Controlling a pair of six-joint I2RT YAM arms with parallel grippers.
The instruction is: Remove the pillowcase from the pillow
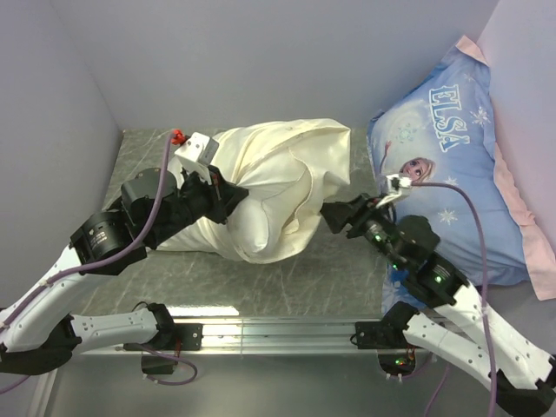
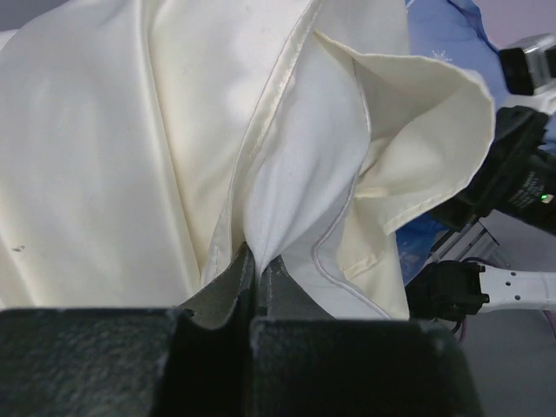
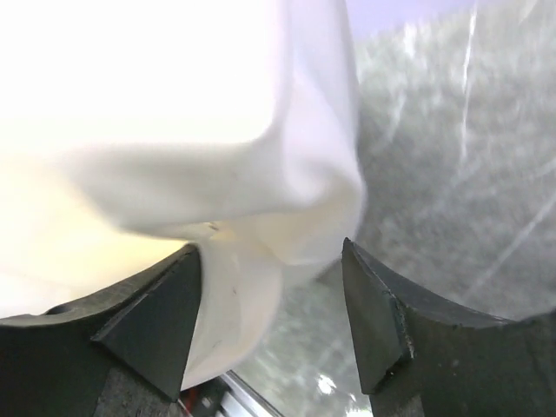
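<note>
Left jaws shut: left gripper (image 2: 258, 263) pinches what looks like white pillow (image 2: 295, 174) fabric at the pillowcase (image 1: 278, 174) hem. Right gripper (image 3: 271, 261) gapes, with a blurred fabric corner inside the gap. Pillowcase lies mid table (image 1: 261, 291), long axis near-left to far-right, mouth toward right gripper. It is cream, wrinkled and bunched, with a piped hem.

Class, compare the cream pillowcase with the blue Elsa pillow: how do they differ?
The pillowcase is plain cream and wrinkled; the Elsa pillow is blue, printed and smooth. The pillowcase lies in the middle; the Elsa pillow sits at the far right. Both are fabric.
</note>
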